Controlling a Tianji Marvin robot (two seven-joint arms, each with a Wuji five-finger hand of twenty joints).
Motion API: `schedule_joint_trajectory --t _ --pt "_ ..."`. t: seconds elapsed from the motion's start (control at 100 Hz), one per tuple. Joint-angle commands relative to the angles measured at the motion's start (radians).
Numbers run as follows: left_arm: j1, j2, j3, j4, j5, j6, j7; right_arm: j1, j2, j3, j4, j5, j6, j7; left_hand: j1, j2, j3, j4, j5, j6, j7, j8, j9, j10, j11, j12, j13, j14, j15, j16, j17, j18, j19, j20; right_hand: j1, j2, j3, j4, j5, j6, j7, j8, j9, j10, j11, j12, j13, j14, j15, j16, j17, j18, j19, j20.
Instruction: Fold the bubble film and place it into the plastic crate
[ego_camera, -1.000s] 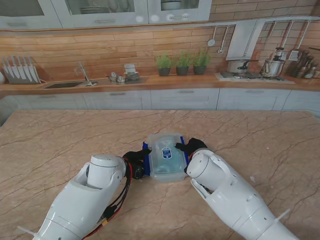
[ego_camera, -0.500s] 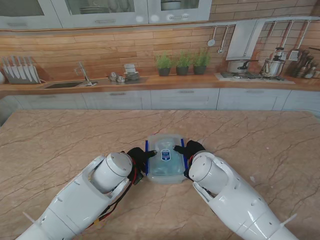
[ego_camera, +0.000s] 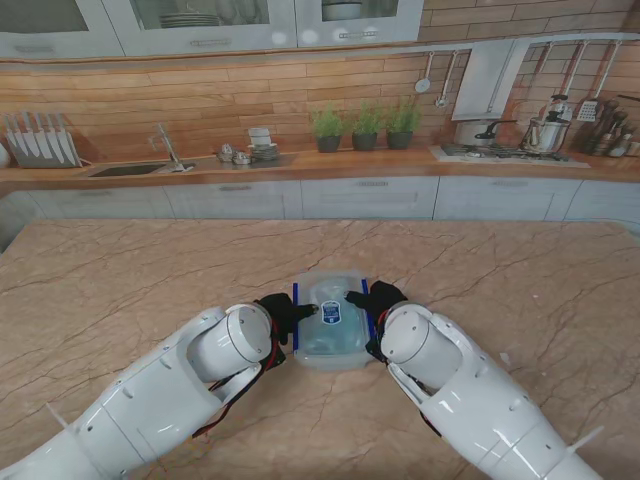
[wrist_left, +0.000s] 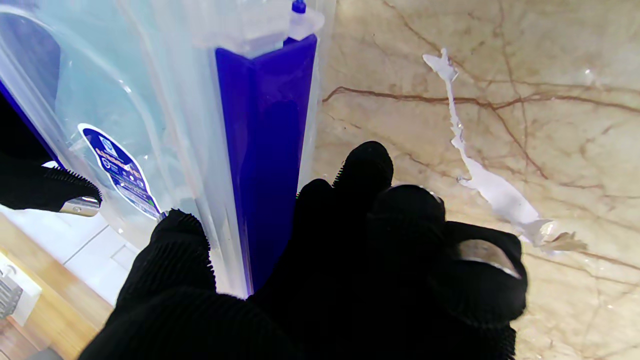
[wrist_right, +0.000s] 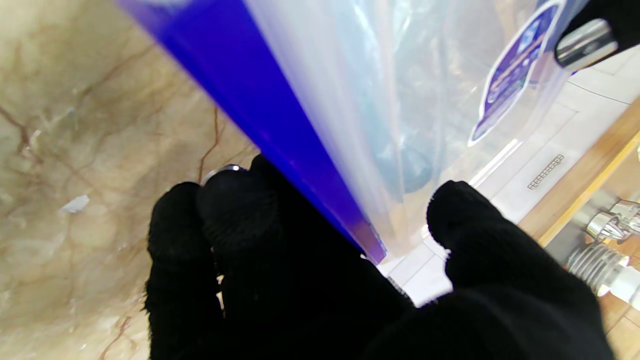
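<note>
So the plastic crate sat on the marble worktop right in front of the robot, clear walls with a blue clip on each side and what looked like a clear lid with a blue sticker on top. Both black-gloved hands were clamped on it from either side: the left hand on the left clip, the right hand on the right one. From the stand view much of each hand showed between its own white forearm and the crate, with the thumbs reaching onto the lid.

The wrist views helped a bit. On the left wrist camera the fingers were curled along the outer face of the blue clip, thumb on the clear top, so that hand was gripping the crate. Same deal on the right wrist camera, fingers wrapped under the blue strip with the thumb on the other side.

The bubble film was honestly hard to make out. There was a pale, crinkly, bluish mass inside the crate, seen only through the plastic, and whether it was folded couldn't be told.

A thin white torn scrap lay on the worktop near the left hand, unclear what it was
</note>
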Motion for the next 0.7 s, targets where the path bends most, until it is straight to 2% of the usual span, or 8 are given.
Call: schedule_joint_trajectory --t 0.0,0.08,0.14,0.27,0.34,0.41,0.49,0.69 --pt "-0.007 -0.043 0.027 -0.019 -0.006 -0.023 -0.017 0.002 -0.04 -0.026 -0.054 0.017 -0.031 0.02 0.088 -0.009 0.075 0.026 0.038 -0.22 0.157 0.04 0.016 -0.022 0.006 -0.004 0.02 0.037 0.006 -0.006 0.045 -0.07 0.188 -0.013 0.035 0.044 -0.025 0.007 0.052 -0.375 0.044 -0.003 0.086 -0.073 0.04 0.007 0.03 0.099 0.009 0.006 0.002 -0.042 0.01 0.029" --pt "-0.015 -0.047 0.035 -0.014 -0.004 -0.029 -0.015 0.005 -0.04 -0.027 -0.053 0.019 -0.033 0.022 0.085 -0.012 0.072 0.023 0.034 -0.23 0.153 0.04 0.009 -0.026 0.002 -0.006 0.015 0.035 0.0 -0.009 0.037 -0.071 0.183 -0.014 0.031 0.038 -0.029 0.004 0.045 -0.375 0.041 -0.006 0.079 -0.072 0.036 0.006 0.028 0.098 0.007 0.005 0.002 -0.042 0.01 0.029" --pt "-0.014 -0.053 0.034 -0.009 -0.007 -0.032 -0.002 0.01 -0.041 -0.025 -0.046 0.019 -0.032 0.02 0.079 -0.04 0.074 0.022 0.025 -0.232 0.131 0.02 -0.005 -0.012 -0.015 -0.014 -0.006 0.049 -0.016 -0.011 0.015 -0.069 0.169 -0.014 0.013 0.015 -0.032 0.005 0.023 -0.372 0.026 -0.013 0.056 -0.067 0.034 0.007 0.011 0.092 -0.003 0.002 -0.01 -0.046 -0.004 0.023" --pt "-0.018 -0.063 0.025 0.016 -0.005 -0.031 0.021 0.023 -0.049 -0.017 -0.014 0.016 -0.031 -0.002 0.045 -0.051 0.064 0.014 -0.006 -0.213 0.027 -0.091 -0.055 0.034 -0.072 -0.035 -0.07 0.084 -0.061 0.0 -0.048 -0.055 0.111 0.013 -0.05 -0.021 -0.057 0.003 -0.049 -0.375 -0.016 -0.028 0.009 -0.065 0.024 0.006 -0.027 0.088 -0.022 0.0 -0.039 -0.049 -0.025 0.014" --pt "-0.011 -0.075 0.006 0.031 -0.02 -0.024 0.051 0.03 -0.056 -0.013 0.008 0.016 -0.027 -0.02 0.039 -0.043 0.033 0.015 -0.017 -0.197 -0.038 -0.141 -0.081 0.055 -0.095 -0.044 -0.095 0.106 -0.082 0.009 -0.078 -0.029 0.074 0.04 -0.064 -0.025 -0.063 0.002 -0.067 -0.381 -0.029 -0.032 0.005 -0.064 0.027 0.008 -0.032 0.089 -0.021 0.003 -0.043 -0.049 -0.025 0.015" --pt "-0.005 -0.084 -0.011 0.047 -0.031 -0.024 0.074 0.036 -0.062 -0.007 0.026 0.019 -0.021 -0.033 0.031 -0.039 0.001 0.015 -0.045 -0.186 -0.124 -0.207 -0.118 0.071 -0.129 -0.061 -0.138 0.129 -0.123 0.01 -0.127 0.003 0.018 0.071 -0.077 -0.027 -0.069 0.002 -0.123 -0.386 -0.061 -0.042 -0.007 -0.067 0.024 0.007 -0.04 0.087 -0.024 0.004 -0.047 -0.051 -0.027 0.015" --pt "0.002 -0.091 -0.029 0.062 -0.041 -0.025 0.095 0.038 -0.07 0.002 0.043 0.029 -0.018 -0.053 -0.01 -0.026 -0.019 0.009 -0.104 -0.173 -0.212 -0.274 -0.161 0.076 -0.147 -0.069 -0.166 0.134 -0.138 0.014 -0.152 0.01 -0.012 0.094 -0.087 -0.029 -0.071 0.003 -0.189 -0.39 -0.104 -0.055 -0.018 -0.069 0.022 0.007 -0.05 0.087 -0.027 0.005 -0.055 -0.052 -0.031 0.015" --pt "0.02 -0.103 -0.068 0.085 -0.062 -0.031 0.135 0.048 -0.086 0.018 0.083 0.042 -0.029 -0.096 -0.065 -0.02 -0.025 0.006 -0.186 -0.164 -0.305 -0.345 -0.226 0.088 -0.181 -0.073 -0.22 0.152 -0.173 0.026 -0.21 0.04 -0.077 0.124 -0.101 -0.028 -0.067 0.005 -0.267 -0.398 -0.17 -0.079 -0.047 -0.082 0.009 0.003 -0.082 0.089 -0.05 0.006 -0.084 -0.059 -0.054 0.011"
